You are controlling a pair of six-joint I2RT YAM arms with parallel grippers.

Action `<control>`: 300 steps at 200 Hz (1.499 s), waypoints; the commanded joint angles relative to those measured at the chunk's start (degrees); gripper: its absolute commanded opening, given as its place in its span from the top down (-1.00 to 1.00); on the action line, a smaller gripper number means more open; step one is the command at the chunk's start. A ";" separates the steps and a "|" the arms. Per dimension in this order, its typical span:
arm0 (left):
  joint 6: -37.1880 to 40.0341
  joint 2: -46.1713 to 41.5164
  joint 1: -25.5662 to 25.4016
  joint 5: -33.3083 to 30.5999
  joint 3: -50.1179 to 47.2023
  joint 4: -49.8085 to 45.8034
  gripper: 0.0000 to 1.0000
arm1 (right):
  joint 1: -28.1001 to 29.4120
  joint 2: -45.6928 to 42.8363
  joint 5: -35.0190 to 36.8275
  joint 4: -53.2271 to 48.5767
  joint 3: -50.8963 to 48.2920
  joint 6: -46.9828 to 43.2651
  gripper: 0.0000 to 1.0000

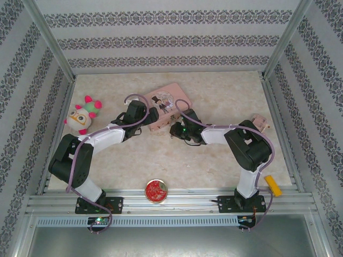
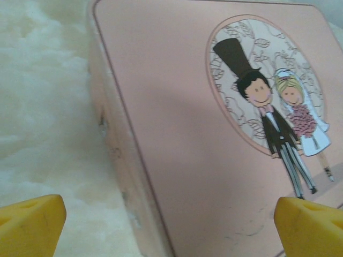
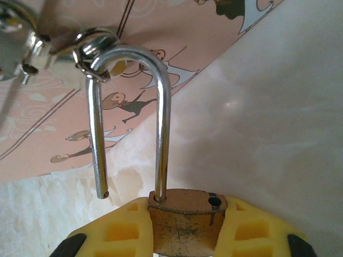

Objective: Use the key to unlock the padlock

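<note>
Two fingers of my right gripper clamp the padlock; its shackle points straight ahead to the tin.

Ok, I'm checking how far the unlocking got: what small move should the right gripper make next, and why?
Probably rotate the padlock so the free leg of its shackle slides out of the metal ring by the pink tin. The right gripper grips the brass body, the short leg is already out of its hole, yet the shackle is hooked through that ring.
</note>
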 commanded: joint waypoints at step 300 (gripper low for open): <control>1.21 4.28 -0.08 -2.43 -2.55 -2.59 -0.99 | -6.35 7.67 -2.06 28.02 -1.39 19.04 1.00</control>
